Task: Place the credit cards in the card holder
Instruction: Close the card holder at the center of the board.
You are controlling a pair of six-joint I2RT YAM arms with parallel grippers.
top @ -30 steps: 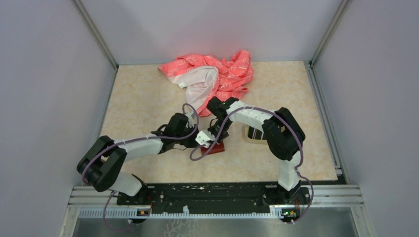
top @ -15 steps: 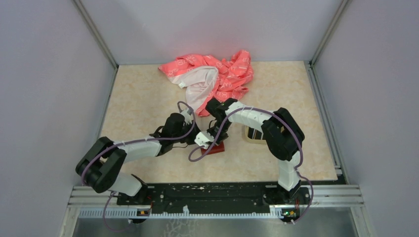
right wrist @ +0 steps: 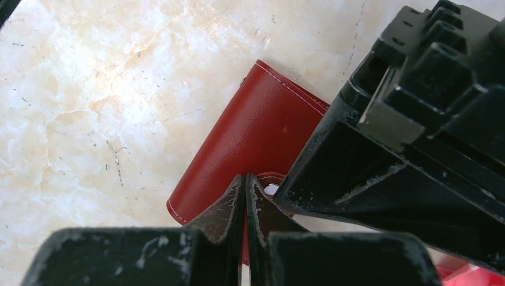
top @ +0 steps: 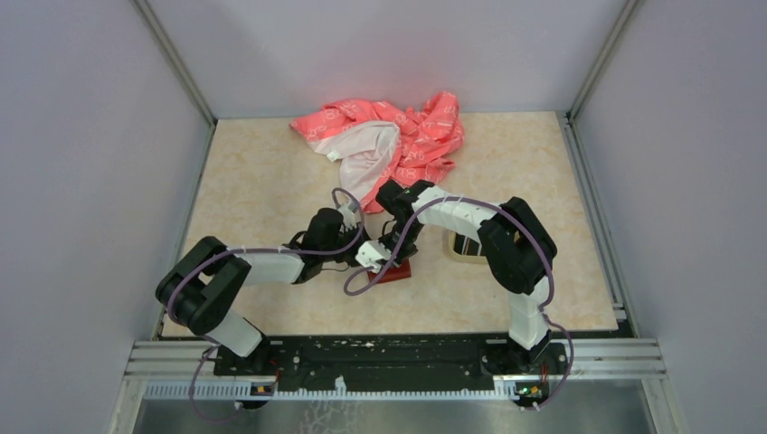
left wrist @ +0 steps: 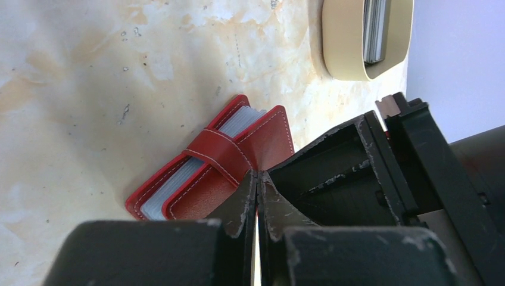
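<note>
Left wrist, left gripper (left wrist: 257, 199): I see my fingers pressed flat together with nothing visible between them. The tips sit right at the near edge of the card holder, beside its strap.
Left wrist, card holder (left wrist: 205, 173): dark red and folded, lying flat on the table (left wrist: 89, 77). The strap runs across its middle and grey-blue pocket edges show along one side.
Left wrist, tray (left wrist: 333, 56): beige and oval, at the top of this view, well apart from the card holder.
Left wrist, credit cards (left wrist: 374, 27): stacked inside the tray. I only get their striped edges and cannot count them.
Right wrist, right gripper (right wrist: 245, 193): fingers closed tight against each other. The tips are at the card holder's edge, just beside the strap tab and its pale snap; I cannot tell whether they nip the strap.
Right wrist, card holder: its smooth red back faces me, tilted across the view, on the table.
Right wrist, left gripper: its black body fills the right side, close alongside mine.
Top view, arms: both reach inward and meet over the card holder, near the middle of the table. The jaws are too small to judge here.
Top view, tray: partly hidden behind my right arm, to the right of the card holder.
Top view, cloth (top: 398, 136): pink and white, bunched at the far edge.
</note>
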